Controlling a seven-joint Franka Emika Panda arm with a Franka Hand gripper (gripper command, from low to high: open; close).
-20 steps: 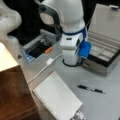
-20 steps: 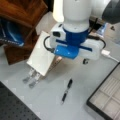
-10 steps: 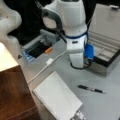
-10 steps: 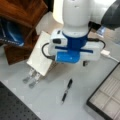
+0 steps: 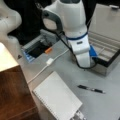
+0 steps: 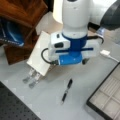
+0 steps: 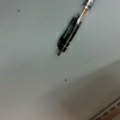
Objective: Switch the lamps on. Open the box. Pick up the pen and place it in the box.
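Note:
The pen [image 5: 91, 89] lies flat on the grey table, slim and black with a silvery section; it also shows in the other front view [image 6: 67, 90] and at the top of the wrist view [image 7: 71, 32]. The box [image 5: 105, 53] stands open at a front view's right, lid raised, and its grey compartments [image 6: 107, 96] show. My gripper [image 6: 70, 60] hangs above the table just beyond the pen, between it and the box [image 5: 84, 63]; its fingers are hidden, and nothing is between them in the wrist view. A pale cream lamp shade [image 5: 7, 58] shows partly at a front view's left edge.
A white spiral pad [image 5: 57, 100] lies near the pen, leaning on a brown wooden block [image 5: 15, 95]. A white cable with an adapter [image 5: 50, 61] crosses the table. An orange-tipped object [image 5: 48, 50] sits by a dark tray [image 5: 37, 48]. Metal clips [image 6: 31, 77] lie by the pad.
The hand has turned at the wrist but stayed about where it was over the table. The pen has not moved.

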